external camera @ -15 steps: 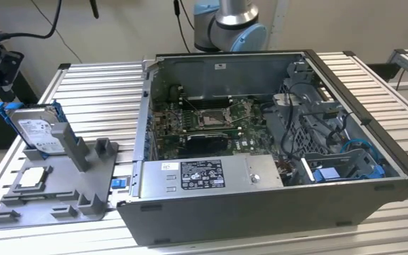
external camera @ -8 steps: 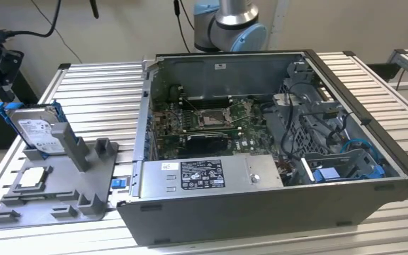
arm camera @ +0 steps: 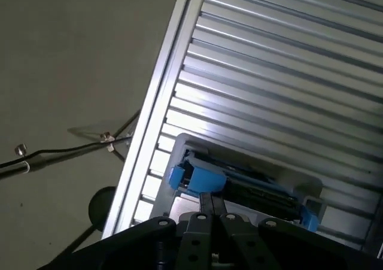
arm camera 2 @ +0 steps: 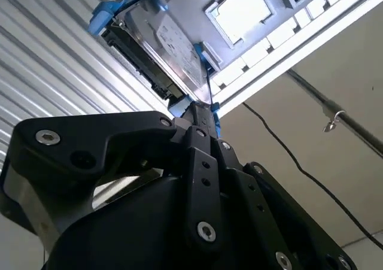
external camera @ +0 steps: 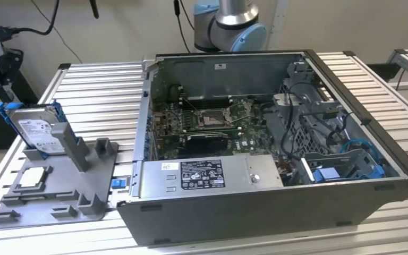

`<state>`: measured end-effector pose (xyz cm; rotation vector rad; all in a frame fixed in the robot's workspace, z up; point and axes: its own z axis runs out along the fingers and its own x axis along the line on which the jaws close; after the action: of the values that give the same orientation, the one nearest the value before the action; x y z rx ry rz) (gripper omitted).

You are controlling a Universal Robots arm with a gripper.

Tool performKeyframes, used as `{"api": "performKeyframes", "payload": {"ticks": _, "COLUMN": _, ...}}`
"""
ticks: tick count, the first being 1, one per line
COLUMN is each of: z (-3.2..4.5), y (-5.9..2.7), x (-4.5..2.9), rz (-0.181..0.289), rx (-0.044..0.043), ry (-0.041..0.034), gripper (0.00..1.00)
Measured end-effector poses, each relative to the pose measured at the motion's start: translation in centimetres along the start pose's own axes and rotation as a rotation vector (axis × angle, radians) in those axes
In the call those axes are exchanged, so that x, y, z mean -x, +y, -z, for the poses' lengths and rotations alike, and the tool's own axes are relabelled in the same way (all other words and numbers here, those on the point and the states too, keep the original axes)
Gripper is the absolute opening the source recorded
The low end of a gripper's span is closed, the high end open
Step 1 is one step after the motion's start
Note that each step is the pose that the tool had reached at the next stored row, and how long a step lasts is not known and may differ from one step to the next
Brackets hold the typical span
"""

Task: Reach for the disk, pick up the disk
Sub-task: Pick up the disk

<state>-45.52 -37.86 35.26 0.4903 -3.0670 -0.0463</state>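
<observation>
The disk (external camera: 37, 130) stands on edge in a slot of the grey holder (external camera: 83, 175), at the exterior view's left on the slatted table (external camera: 98, 90), well apart from the open computer case (external camera: 261, 212); its labelled face is tilted a little and its blue frame shows along both upright edges; a small square chip (external camera: 32, 178) lies flat on the holder, nearer than the disk.

In the first wrist view the tool (arm camera: 213, 199) points at the blue-framed top edge of the disk and is close to it; its fingers lie together, or very nearly so, with nothing between them; I cannot tell whether the tips touch the frame.

The reach looks all but made, the grasp not; to do it well, I judge the fingers must spread wider than the disk is thick; they should straddle the two flat faces, squarely over the middle of the top edge; the metal body is probably a firmer hold than the plastic frame; a lift in line with the slot should keep the disk from jamming or dragging the holder.
</observation>
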Motion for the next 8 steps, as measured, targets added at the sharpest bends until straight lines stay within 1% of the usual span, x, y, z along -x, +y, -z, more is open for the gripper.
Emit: {"api": "performKeyframes", "payload": {"ticks": 8, "z": 0.00, "y": 0.00, "x": 0.00, "rz": 0.124, "rx": -0.0037, "ry": 0.0043, "gripper": 0.00}}
